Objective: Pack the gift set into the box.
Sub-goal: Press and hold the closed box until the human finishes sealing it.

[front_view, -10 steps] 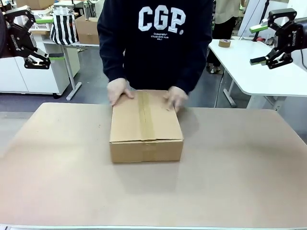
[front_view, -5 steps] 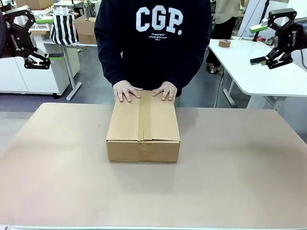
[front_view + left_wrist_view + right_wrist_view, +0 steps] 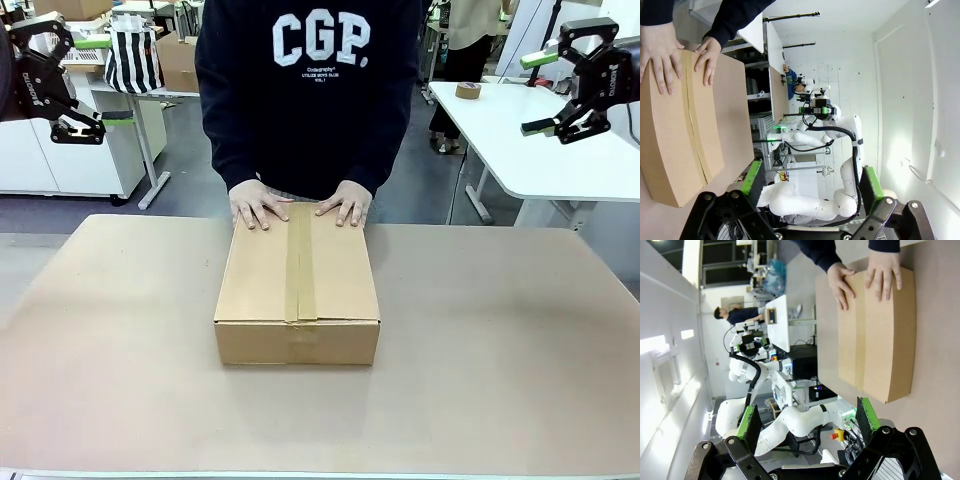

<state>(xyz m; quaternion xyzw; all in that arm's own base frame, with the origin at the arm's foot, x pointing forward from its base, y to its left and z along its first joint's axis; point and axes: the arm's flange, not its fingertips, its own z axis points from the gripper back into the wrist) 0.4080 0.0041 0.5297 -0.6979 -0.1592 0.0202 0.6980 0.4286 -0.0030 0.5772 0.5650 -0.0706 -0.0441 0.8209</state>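
Note:
The box (image 3: 297,285) is a shallow brown carton, flaps closed, with a tape strip down its centre seam, standing mid-table. A person's two hands (image 3: 300,205) lie flat on its far top edge. The carton also appears in the left wrist view (image 3: 682,130) and the right wrist view (image 3: 877,335), hands pressed on it. My left gripper (image 3: 95,80) hangs high at the far left, open and empty. At the far right, equally high, my right gripper (image 3: 540,90) is open and empty too. The gift set is out of view.
The tan table (image 3: 500,360) spreads wide around the carton on all sides. A white side table (image 3: 530,130) with a tape roll (image 3: 467,90) stands at the back right. A striped bag (image 3: 133,55) sits on a desk at the back left.
The person has pushed the box toward my side of the table and squared it up, both hands now flat on its far edge. Neither arm has moved.

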